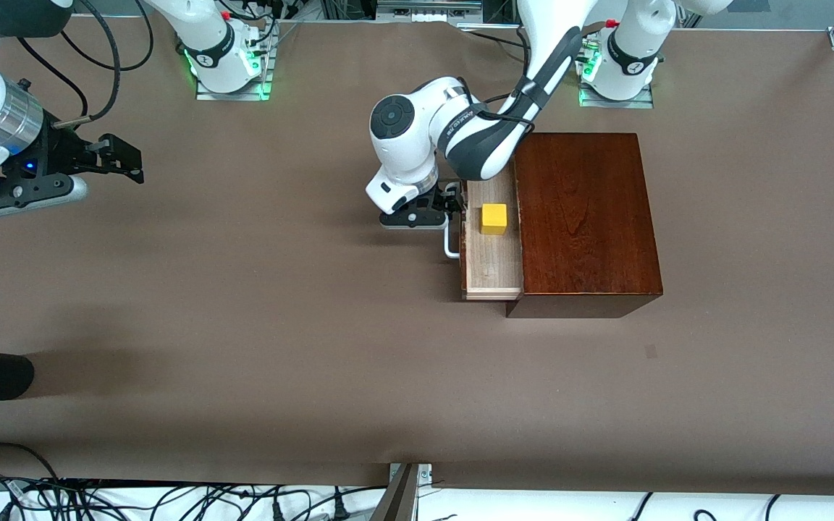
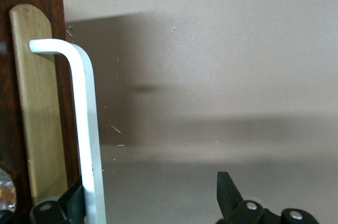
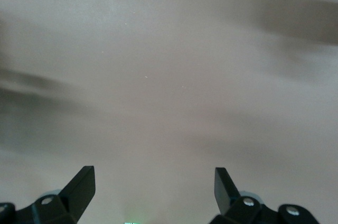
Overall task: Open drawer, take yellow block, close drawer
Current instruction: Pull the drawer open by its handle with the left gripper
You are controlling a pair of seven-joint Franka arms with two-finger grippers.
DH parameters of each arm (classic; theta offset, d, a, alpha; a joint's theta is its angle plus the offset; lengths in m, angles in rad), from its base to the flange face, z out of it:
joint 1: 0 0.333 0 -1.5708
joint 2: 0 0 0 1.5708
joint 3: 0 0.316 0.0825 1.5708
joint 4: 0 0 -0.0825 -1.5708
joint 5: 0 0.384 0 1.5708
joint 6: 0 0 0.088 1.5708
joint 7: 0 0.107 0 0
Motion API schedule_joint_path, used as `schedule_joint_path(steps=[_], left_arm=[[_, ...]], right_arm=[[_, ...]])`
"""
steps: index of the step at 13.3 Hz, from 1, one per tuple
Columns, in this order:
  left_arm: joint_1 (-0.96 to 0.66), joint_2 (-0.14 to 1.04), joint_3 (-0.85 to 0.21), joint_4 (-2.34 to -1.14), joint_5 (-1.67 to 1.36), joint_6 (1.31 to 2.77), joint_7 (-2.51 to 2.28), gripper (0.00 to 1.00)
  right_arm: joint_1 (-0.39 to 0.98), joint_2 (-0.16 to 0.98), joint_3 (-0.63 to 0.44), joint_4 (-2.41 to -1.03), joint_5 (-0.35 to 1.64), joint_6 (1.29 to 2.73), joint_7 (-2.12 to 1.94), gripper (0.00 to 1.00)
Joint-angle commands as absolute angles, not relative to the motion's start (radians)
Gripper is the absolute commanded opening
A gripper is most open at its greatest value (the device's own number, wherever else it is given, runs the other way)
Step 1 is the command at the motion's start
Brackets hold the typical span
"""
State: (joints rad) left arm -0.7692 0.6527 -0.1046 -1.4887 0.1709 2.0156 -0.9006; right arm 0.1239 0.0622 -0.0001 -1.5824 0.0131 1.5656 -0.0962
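With the drawer [image 1: 491,250] partly out of the box near the counter's middle and the yellow block [image 1: 494,218] lying inside, the left tool [image 1: 452,205], spread wide around the handle [image 2: 87,129], should lift clear before descending squarely over it, while the right tool [image 1: 114,157] waits wide near the right arm's end.

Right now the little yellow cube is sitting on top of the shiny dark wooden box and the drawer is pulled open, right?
Not quite. The small yellow cube sits inside the open pale-wood-lined drawer, not on top of the glossy dark wooden box. The front view shows it. The drawer is indeed pulled open.
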Motion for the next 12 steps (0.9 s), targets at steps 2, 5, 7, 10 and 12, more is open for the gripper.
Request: schedule_joint_path(steps=[2,5,7,10,12], left_arm=[[-0.802,0.709,-0.104,-1.419,0.130,2.074,-0.914,1.00],[-0.808,0.710,-0.104,-1.416,0.130,2.075,-0.914,1.00],[-0.808,0.712,-0.104,-1.402,0.130,2.077,-0.914,1.00],[-0.810,0.715,-0.104,-1.397,0.129,2.077,-0.914,1.00],[-0.810,0.713,-0.104,-1.397,0.129,2.077,-0.914,1.00]], right_arm=[[0.132,0.069,-0.002,-1.572,-0.003,1.569,-0.097,1.00],[0.132,0.069,-0.002,-1.574,-0.002,1.571,-0.097,1.00],[0.132,0.069,-0.002,-1.574,-0.002,1.571,-0.097,1.00],[0.132,0.069,-0.002,-1.574,-0.003,1.571,-0.097,1.00],[0.132,0.071,-0.002,-1.574,-0.002,1.571,-0.097,1.00]])
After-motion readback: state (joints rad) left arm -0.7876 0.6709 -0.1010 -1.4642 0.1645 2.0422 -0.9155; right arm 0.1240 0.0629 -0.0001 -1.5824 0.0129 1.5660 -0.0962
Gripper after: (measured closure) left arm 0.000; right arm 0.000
